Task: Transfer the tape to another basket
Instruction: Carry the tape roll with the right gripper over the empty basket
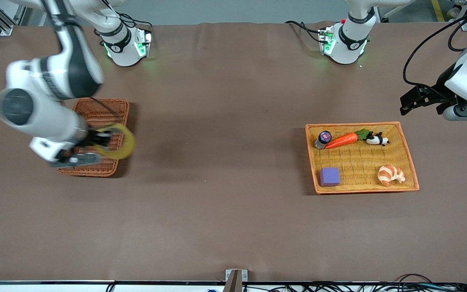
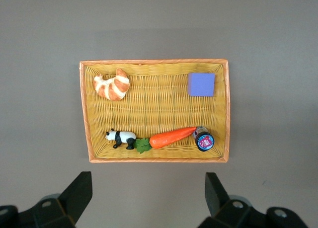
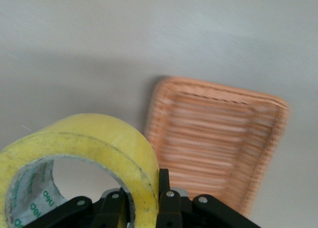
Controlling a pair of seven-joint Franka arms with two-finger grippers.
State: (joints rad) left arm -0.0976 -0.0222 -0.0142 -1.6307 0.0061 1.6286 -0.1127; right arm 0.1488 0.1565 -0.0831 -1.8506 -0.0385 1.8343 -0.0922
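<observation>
The yellowish tape (image 1: 123, 142) is clamped through its wall by my right gripper (image 1: 104, 140), held in the air over the edge of the dark reddish-brown basket (image 1: 100, 114) at the right arm's end of the table. In the right wrist view the tape (image 3: 84, 143) fills the foreground. One finger is inside the hole and one outside at the gripper (image 3: 144, 198), with the basket (image 3: 213, 143) below. My left gripper (image 1: 415, 99) waits open and empty in the air beside the yellow tray; its fingers frame bare table in the left wrist view (image 2: 149, 193).
The light orange-yellow tray (image 1: 355, 124) at the left arm's end holds a carrot (image 1: 341, 140), a panda toy (image 1: 376, 140), a small bottle (image 1: 323, 139), a purple block (image 1: 329, 177) and a croissant (image 1: 390, 174). It also shows in the left wrist view (image 2: 154, 62).
</observation>
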